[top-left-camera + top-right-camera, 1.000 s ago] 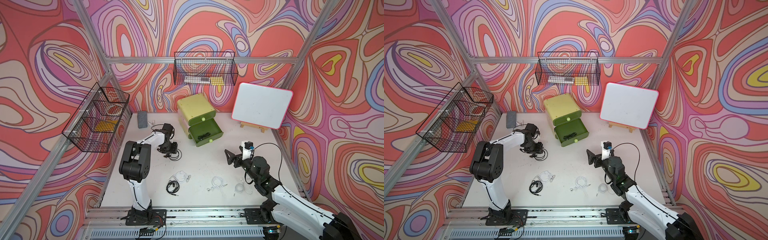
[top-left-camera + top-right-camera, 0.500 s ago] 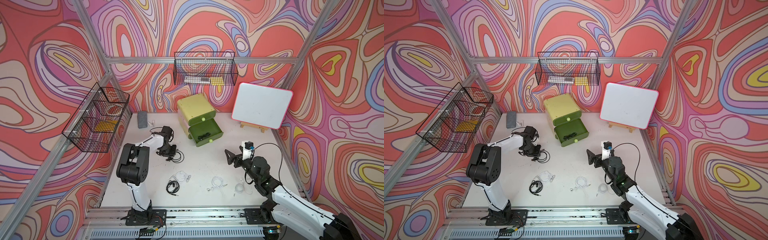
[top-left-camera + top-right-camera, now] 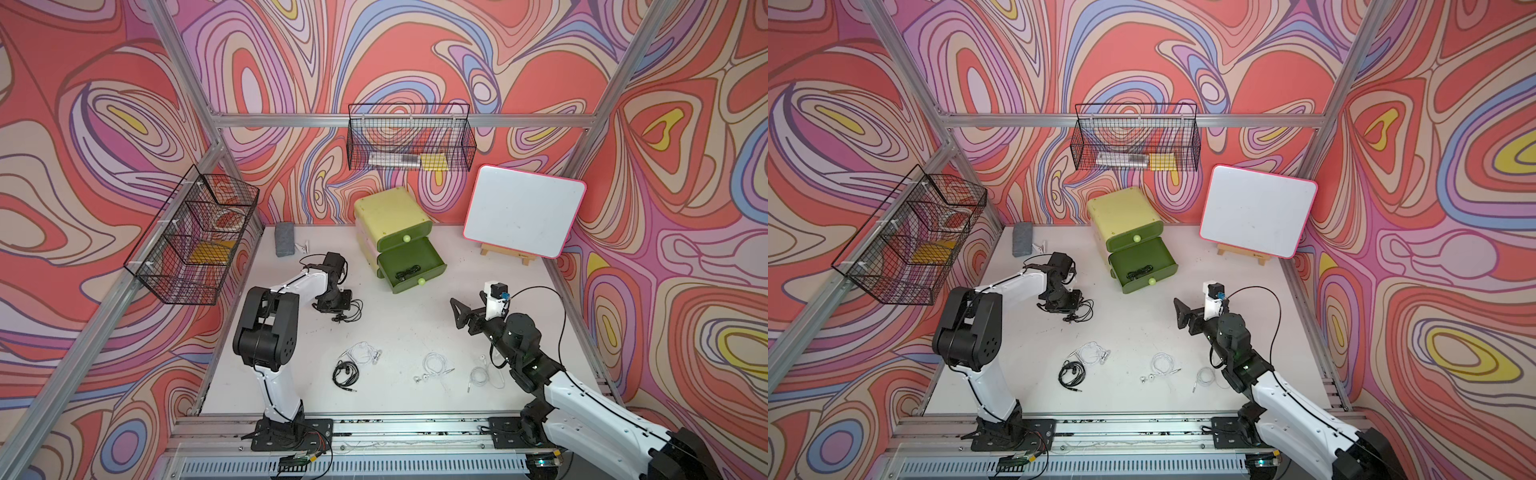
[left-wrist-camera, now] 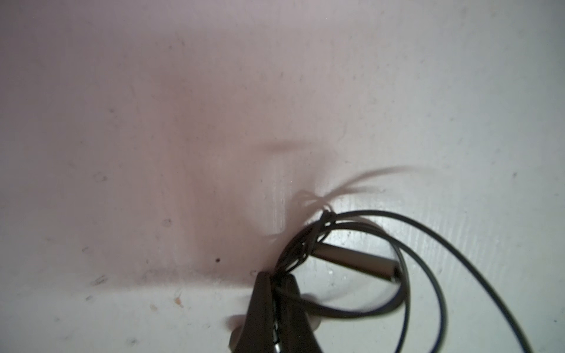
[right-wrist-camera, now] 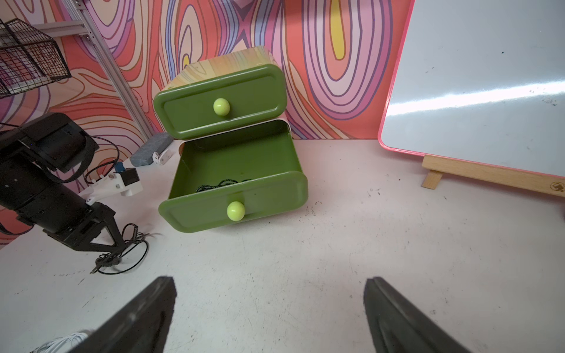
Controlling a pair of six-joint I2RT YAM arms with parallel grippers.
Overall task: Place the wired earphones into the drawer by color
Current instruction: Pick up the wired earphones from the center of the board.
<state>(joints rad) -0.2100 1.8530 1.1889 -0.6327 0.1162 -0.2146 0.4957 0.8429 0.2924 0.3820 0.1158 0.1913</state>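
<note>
Left claw (image 4: 276, 279) clamps black earphones (image 4: 357, 264) by few strands; these could slip, trailing loops snagging the drawer (image 5: 269, 195) front.

Bench (image 5: 367, 244): white, matt, scuffed and speckled.
Drawer unit (image 5: 220, 94): green plastic, smooth, satin sheen; knobs (image 5: 235, 211) glossy.
Whiteboard (image 5: 489, 76): glossy face, pink rim; easel (image 5: 489, 175) of bare light wood.
Wall baskets (image 3: 409, 141): black metal wire.
Frame (image 3: 395, 120): dull silver metal.
Black earphones (image 4: 357, 262): smooth, faintly shiny cable.
</note>
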